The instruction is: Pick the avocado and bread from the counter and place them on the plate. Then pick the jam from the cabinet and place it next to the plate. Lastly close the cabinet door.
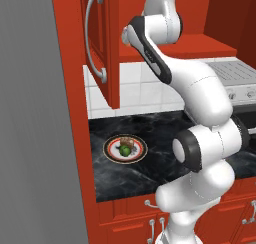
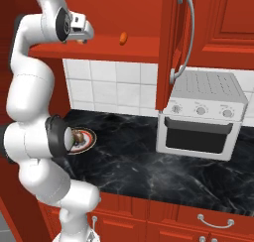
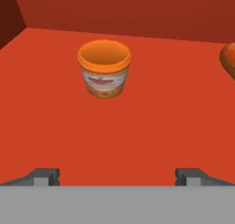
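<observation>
The jam (image 3: 104,69) is a squat orange jar with a pale label. It stands upright on the red cabinet shelf (image 3: 137,131), ahead of my gripper (image 3: 118,176) and slightly left of its centre line. The gripper is open, with nothing between the fingertips (image 3: 46,176) and a stretch of bare shelf before the jar. On the black counter (image 1: 165,133) lies the plate (image 1: 125,149), with the green avocado (image 1: 125,151) and the brown bread (image 1: 128,140) on it. The cabinet door (image 1: 102,43) hangs open, its silver handle (image 1: 91,38) facing out.
An elongated orange item (image 2: 123,37) lies on the same shelf to the right of the jar. A silver toaster oven (image 2: 203,117) stands on the counter at the right. The open door (image 2: 168,47) juts out between the shelf and the oven.
</observation>
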